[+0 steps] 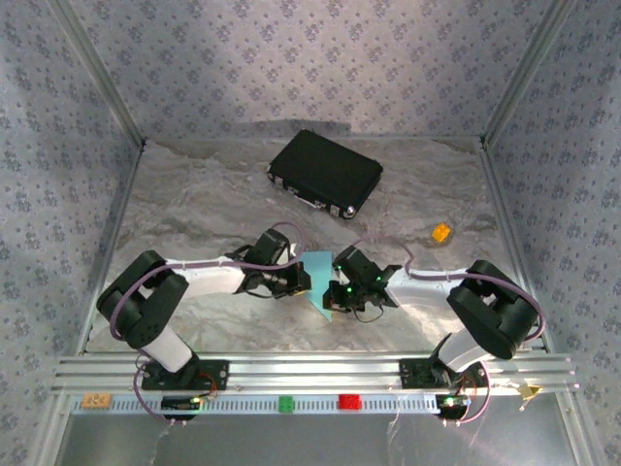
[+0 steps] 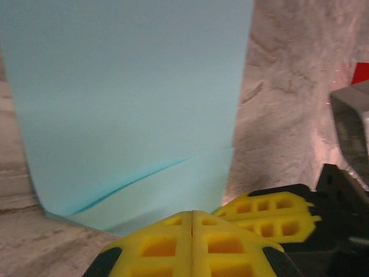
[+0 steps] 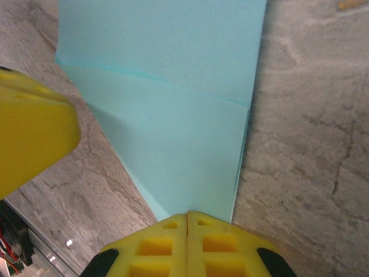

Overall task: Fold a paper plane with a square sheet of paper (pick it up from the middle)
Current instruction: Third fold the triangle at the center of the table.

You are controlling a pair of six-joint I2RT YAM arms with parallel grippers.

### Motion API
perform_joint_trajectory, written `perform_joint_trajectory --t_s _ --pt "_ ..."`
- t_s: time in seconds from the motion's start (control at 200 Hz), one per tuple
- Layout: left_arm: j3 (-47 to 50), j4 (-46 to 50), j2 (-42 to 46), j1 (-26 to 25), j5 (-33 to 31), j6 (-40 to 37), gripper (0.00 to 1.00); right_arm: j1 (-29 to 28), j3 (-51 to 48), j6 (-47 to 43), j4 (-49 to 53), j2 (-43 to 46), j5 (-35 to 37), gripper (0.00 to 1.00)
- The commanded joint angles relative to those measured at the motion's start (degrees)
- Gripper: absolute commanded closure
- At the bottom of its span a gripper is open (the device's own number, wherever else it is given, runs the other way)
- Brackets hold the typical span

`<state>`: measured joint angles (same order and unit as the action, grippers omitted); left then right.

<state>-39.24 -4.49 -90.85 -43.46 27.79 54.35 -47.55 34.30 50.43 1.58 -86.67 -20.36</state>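
Marbled table: one folded blue sheet, one black case, left gripper and right gripper both closed.

Back wall at 12 o'clock: pale blue-grey wallpaper, small repeating floral print. Same paper on side wall at 9 o'clock and side wall at 3 o'clock. Metal corner posts at 10 and 2 o'clock. Tabletop: grey-white marble pattern. Aluminium rail across 6 o'clock edge. Light soft, even.

Matt paper sheet, smooth stone-look tabletop, plastic fingers.
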Motion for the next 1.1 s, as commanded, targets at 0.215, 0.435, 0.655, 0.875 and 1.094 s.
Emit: perform_joint_trajectory --t_s 0.215,0.435,0.655,0.875,1.094 --pt "-0.91 0.23 -3.63 -2.81 0.57 3.13 1.00 -0.61 -0.90 1.51 3.96 -1.22 3.22 1.00" --pt "1.50 -0.26 -5.70 -1.25 -1.52 1.75 1.00 -0.61 -1.64 1.34 4.30 -1.65 3.67 1.00" --pt "2.34 -0.44 -3.84 1.19 -1.85 0.18 1.00 -0.92 -1.88 0.47 5.83 -1.74 4.63 1.00" --pt "3.09 -0.86 -2.16 4.64 -0.99 -1.58 1.00 -0.88 -2.05 0.12 5.97 -1.74 5.00 1.00" --pt "4.56 0.03 -2.02 8.75 -0.50 -3.36 1.00 -0.94 -2.23 0.01 5.97 -1.76 5.07 1.00"
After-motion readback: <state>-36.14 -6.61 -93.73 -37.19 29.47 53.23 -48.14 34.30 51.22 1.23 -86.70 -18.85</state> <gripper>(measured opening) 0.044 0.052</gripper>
